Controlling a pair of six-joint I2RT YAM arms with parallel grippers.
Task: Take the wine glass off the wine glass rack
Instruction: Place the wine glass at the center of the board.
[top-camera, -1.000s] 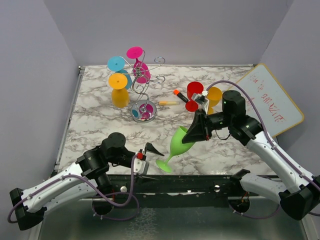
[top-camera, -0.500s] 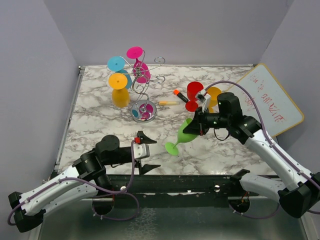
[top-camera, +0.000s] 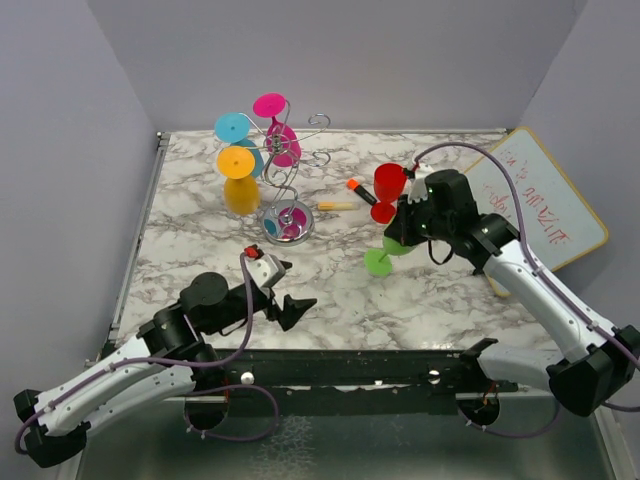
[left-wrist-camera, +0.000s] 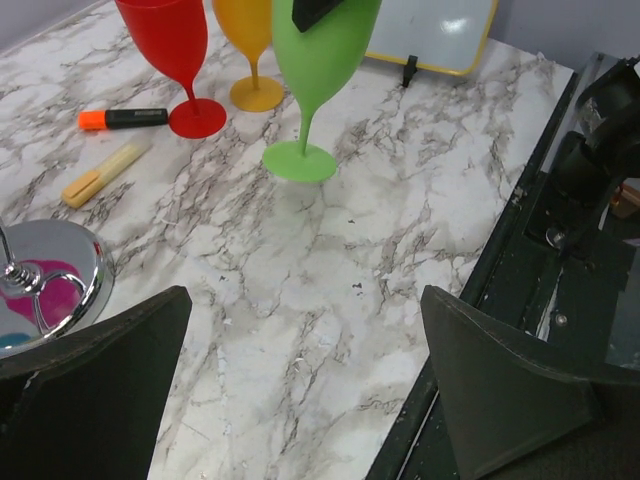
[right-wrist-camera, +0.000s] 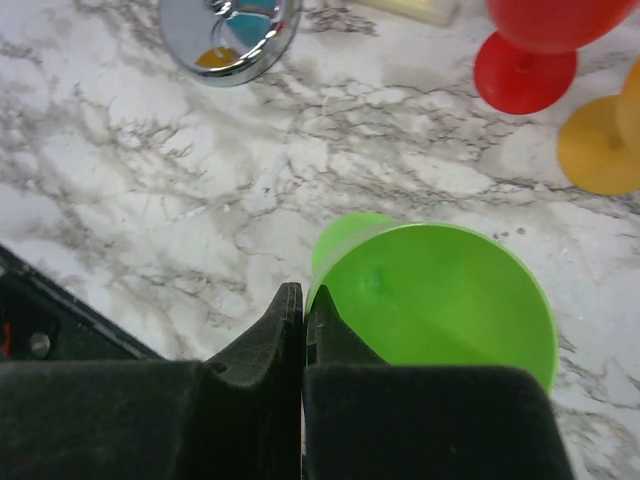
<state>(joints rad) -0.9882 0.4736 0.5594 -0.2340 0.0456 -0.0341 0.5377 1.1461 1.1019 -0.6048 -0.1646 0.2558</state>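
Your right gripper (right-wrist-camera: 303, 295) was pinched shut on the rim of the green wine glass (left-wrist-camera: 320, 60), upright beside the red glass (left-wrist-camera: 175, 50), well apart from the wine glass rack (top-camera: 288, 222). Your left gripper (left-wrist-camera: 305, 300) gaped wide, holding nothing.

The counter (top-camera: 190, 250) is white marble veined in grey. The rack (top-camera: 288, 222) is shiny chrome, carrying a pink glass (top-camera: 270, 105), a blue glass (top-camera: 232, 127) and an orange glass (top-camera: 237, 163). Nearer the right edge are a green glass (left-wrist-camera: 325, 60), a red glass (left-wrist-camera: 170, 40) and a yellow glass (left-wrist-camera: 250, 30). The marker (left-wrist-camera: 125, 118) is black with an orange cap.
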